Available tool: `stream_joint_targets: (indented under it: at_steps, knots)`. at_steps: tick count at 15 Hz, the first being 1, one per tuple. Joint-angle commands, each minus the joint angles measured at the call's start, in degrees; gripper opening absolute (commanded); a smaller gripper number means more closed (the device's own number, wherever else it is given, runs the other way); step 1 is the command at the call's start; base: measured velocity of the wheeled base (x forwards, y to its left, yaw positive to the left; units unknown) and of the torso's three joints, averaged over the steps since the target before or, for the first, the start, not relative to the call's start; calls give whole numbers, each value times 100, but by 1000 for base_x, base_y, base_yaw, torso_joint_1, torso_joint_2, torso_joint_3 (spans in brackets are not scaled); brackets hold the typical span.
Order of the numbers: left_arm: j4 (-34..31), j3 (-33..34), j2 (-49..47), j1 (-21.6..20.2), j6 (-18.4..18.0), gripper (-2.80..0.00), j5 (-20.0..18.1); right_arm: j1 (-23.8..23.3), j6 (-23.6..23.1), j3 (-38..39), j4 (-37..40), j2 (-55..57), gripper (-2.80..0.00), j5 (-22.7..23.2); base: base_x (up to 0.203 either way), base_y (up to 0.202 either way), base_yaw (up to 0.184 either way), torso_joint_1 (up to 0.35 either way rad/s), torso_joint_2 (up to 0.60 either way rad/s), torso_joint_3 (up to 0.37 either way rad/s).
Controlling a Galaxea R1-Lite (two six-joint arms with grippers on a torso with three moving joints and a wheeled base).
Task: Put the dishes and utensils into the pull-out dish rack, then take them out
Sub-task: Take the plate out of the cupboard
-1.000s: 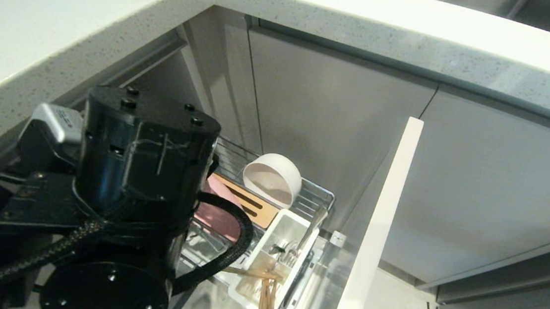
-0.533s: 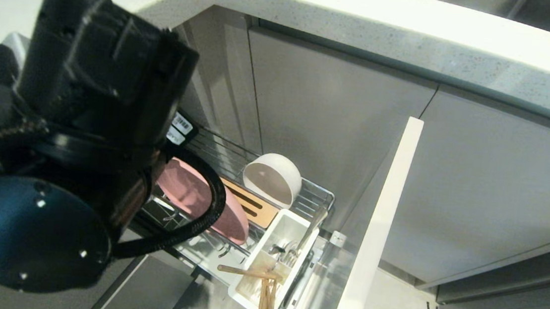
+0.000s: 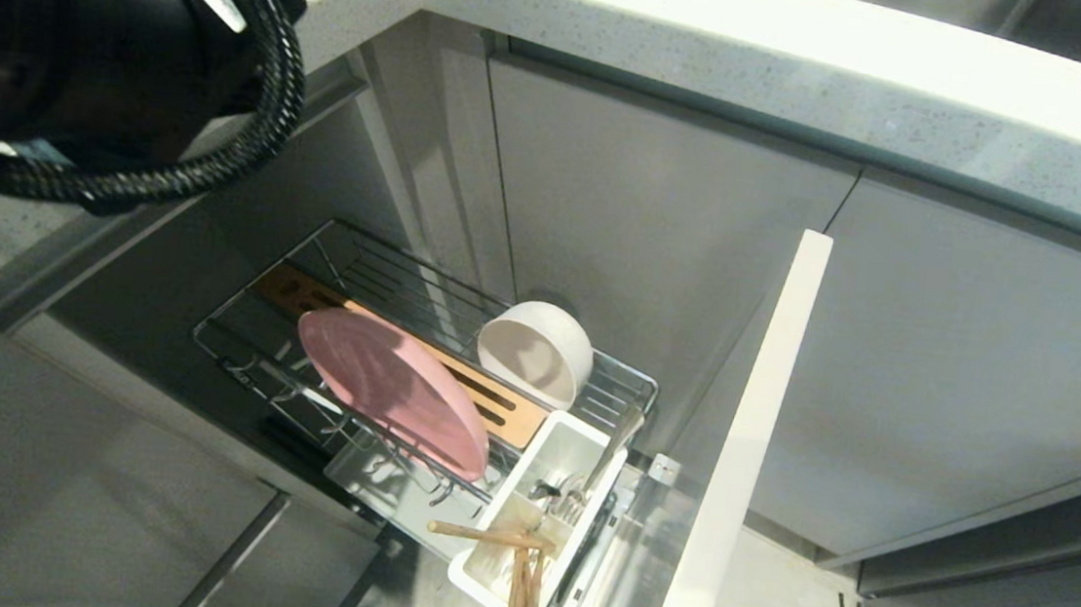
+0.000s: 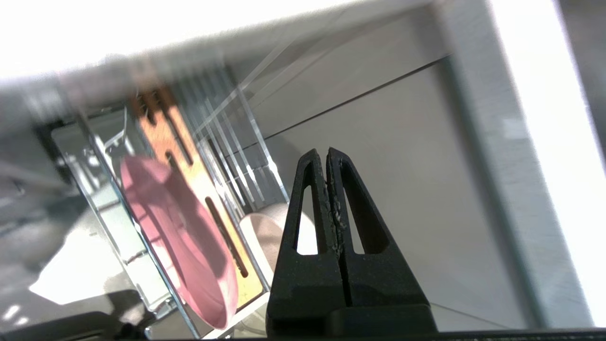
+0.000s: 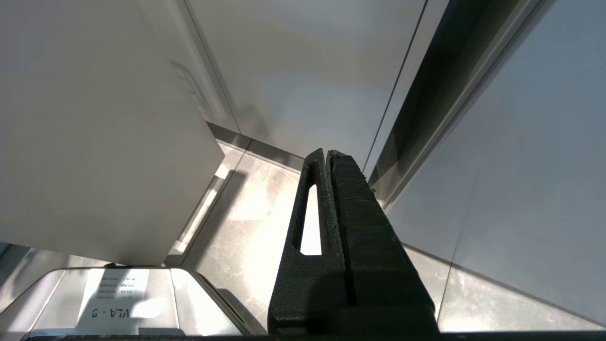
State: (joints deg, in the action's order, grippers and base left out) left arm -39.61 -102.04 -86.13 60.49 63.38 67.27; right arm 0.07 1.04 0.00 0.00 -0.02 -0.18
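Counter [image 3: 719, 55]: pale speckled top, running across the upper part of the head view above grey cabinet doors.
Cabinet front [image 3: 743, 448]: pale flat panel of the pull-out, standing out from the cabinets at the rack's near end.
Left arm [image 3: 84, 39]: black, with a braided cable, raised at the upper left of the head view, well apart from the rack.
Dish rack [image 3: 330, 246]: chrome wire basket, pulled out below the counter's corner.
Wooden strip [image 3: 493, 402]: slotted, lying along the rack between plate and bowl.
Plate [image 3: 391, 388]: pink, standing tilted on edge in the rack's prongs.
Bowl [image 3: 536, 352]: cream-white, tipped on its side at the rack's back, opening facing the plate.
Cutlery tub [image 3: 577, 444]: white plastic, at the rack's end beside the cabinet front.
Spoon [image 3: 611, 451]: metal, leaning in the tub.
Chopsticks [image 3: 521, 585]: light wood, in the tub's near end, tips sticking out over its rim.
Left end effector [image 4: 327, 154]: fingers pressed together, empty, above the rack.
Right end effector [image 5: 326, 154]: fingers pressed together, empty, pointing at the floor beside the cabinets.
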Motion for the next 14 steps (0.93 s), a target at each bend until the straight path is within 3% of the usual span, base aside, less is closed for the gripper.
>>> stream_joint_targets:
  at_steps: [1,3,5,11,14]
  knots:
    - [-253,-691,-28,-152,-424,-280,-134,1,2,9,0,2,-280,1,0,0,0,0,0,0]
    - [-307,-773,273,-583,-1238,-280,-535,1,2,9,0,2,-280,1,0,0,0,0,0,0]
    - [-305,-770,622,-1067,-1740,-280,-1136,1,2,9,0,2,-280,1,0,0,0,0,0,0]
    - [113,-565,1530,-2605,-3038,-280,-2649,1,2,9,0,2,-280,1,0,0,0,0,0,0]
    - [259,-482,1857,-3353,-3324,-280,-3398,1,2,9,0,2,-280,1,0,0,0,0,0,0]
